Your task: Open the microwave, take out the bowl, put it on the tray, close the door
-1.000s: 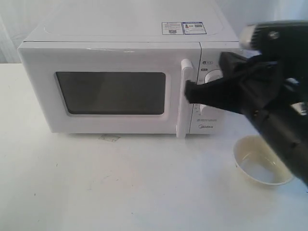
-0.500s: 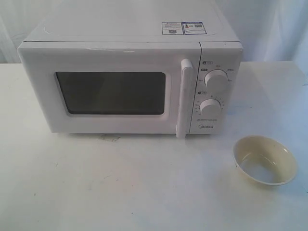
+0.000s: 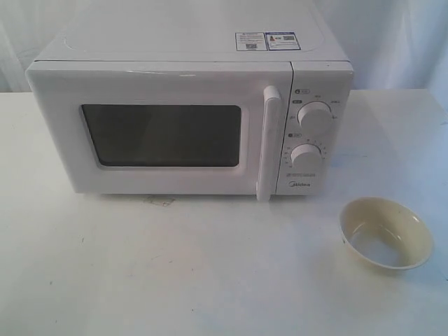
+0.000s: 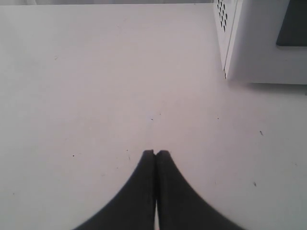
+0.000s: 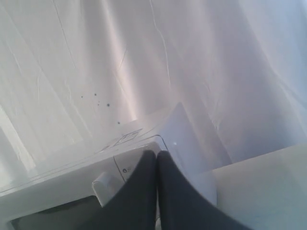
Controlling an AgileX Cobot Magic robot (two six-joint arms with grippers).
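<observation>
Exterior view, right end effector (image 5: 157, 152) gone from door (image 3: 161, 133), tips together, left end effector (image 4: 155, 152) together too

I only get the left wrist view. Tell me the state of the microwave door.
Observer: The white door with the dark window on the white boxy microwave is shut flush.
Operator: Locate the bowl.
Observer: The small round cream bowl stands upright on the white table, apart from the microwave, near its right front corner.
Operator: Report the right tool.
Observer: The black right tool is shut, holding nothing.
</observation>
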